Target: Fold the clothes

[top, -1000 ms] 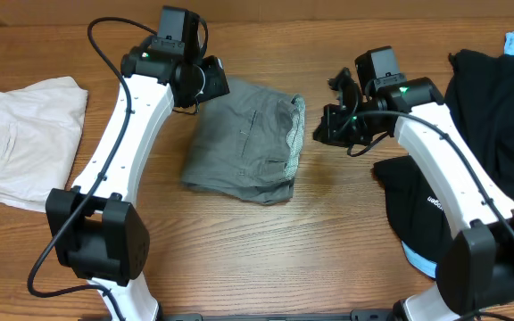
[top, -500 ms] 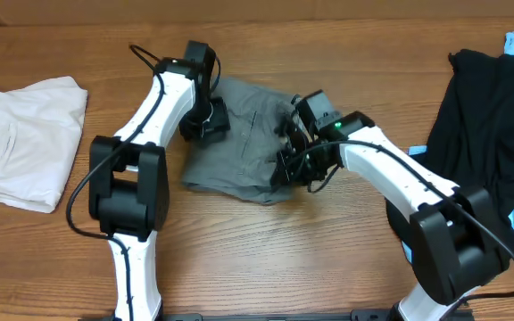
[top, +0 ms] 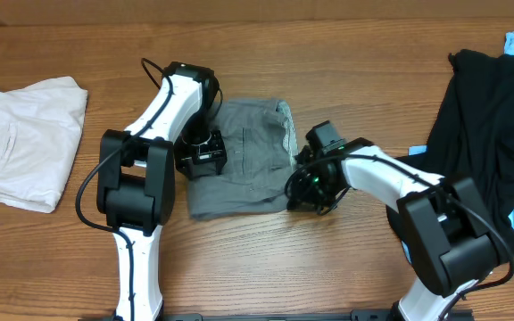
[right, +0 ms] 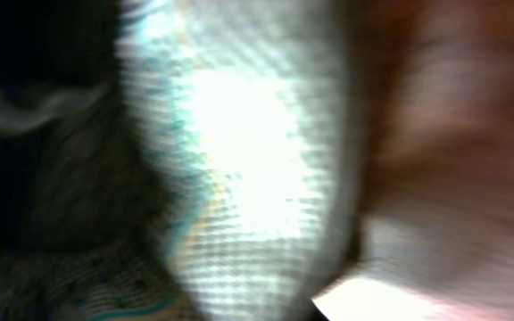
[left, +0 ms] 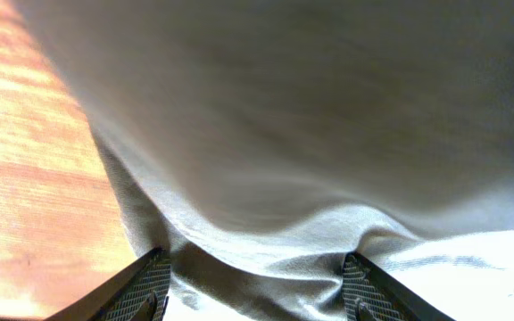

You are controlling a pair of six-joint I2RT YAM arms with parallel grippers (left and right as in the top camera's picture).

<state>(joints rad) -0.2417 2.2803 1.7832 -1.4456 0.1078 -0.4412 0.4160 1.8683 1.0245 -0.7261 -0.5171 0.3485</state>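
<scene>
**Grey shorts mid-fold; pile outstanding**

Overhead: grey shorts (top: 239, 160) lay part-folded at the centre of the table (top: 328, 276). The left gripper (top: 202, 156) was at their left edge and the right gripper (top: 309, 183) at their right corner. Cream shorts (top: 16, 143) lay far left; black garments (top: 489, 98) were heaped unfolded, right.

Left wrist: fingers (left: 141, 285) stood apart, cloth between.

Right wrist: blurred; grip could not be determined.

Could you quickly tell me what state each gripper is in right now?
Left gripper: open, straddling the grey shorts.
Right gripper: cannot be told; view blurred.
</scene>
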